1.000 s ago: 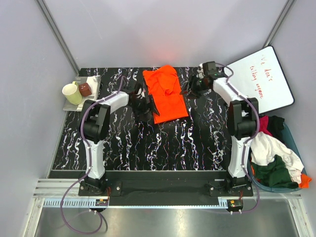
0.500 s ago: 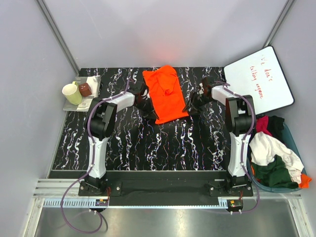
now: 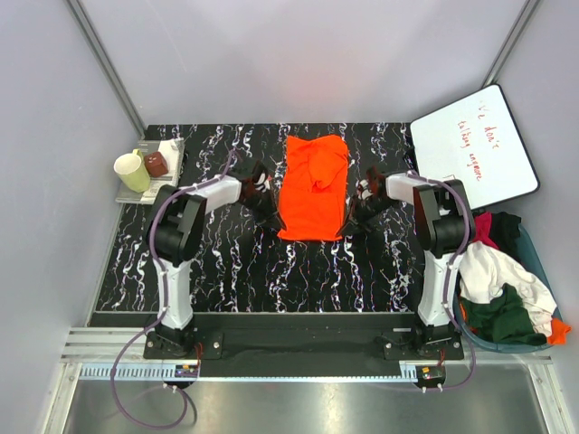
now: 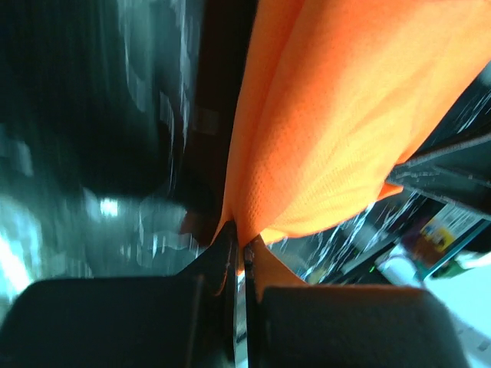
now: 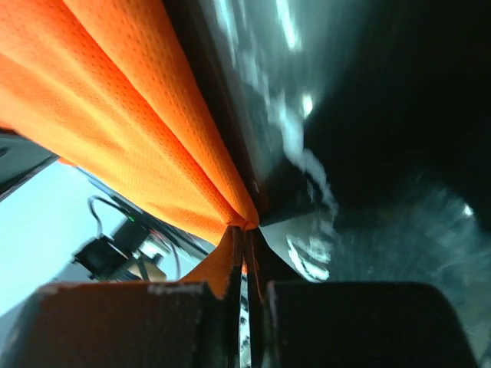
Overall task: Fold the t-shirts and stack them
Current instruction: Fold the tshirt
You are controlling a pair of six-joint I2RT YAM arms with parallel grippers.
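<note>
- The orange t-shirt (image 3: 315, 185) lies mid-table on the black marbled table (image 3: 226, 262). Its long axis runs from the arm bases toward the far edge.
- The shirt sits between the two claws. It is to the right of the left gripper (image 3: 270, 206) and to the left of the right gripper (image 3: 355, 215). Each claw is at one long side, toward the near hem, and neither arm is nearer.
- Left gripper: the jaws are pressed together on a fold of orange fabric at the shirt's left edge.
- Right gripper: the jaws are likewise pinched on orange fabric at the right edge.
- Judgement: with one claw on each side, the next fold will probably go across this long axis.
- The top view shows the outline and symmetry of the shirt, but not the jaw contact.
- The wrist views show each pinch and the cloth lifted off the table there. They do not show the far end of the shirt.
- The other t-shirts (image 3: 502, 289) are heaped in a bin (image 3: 543, 271) beside the right arm.
</note>
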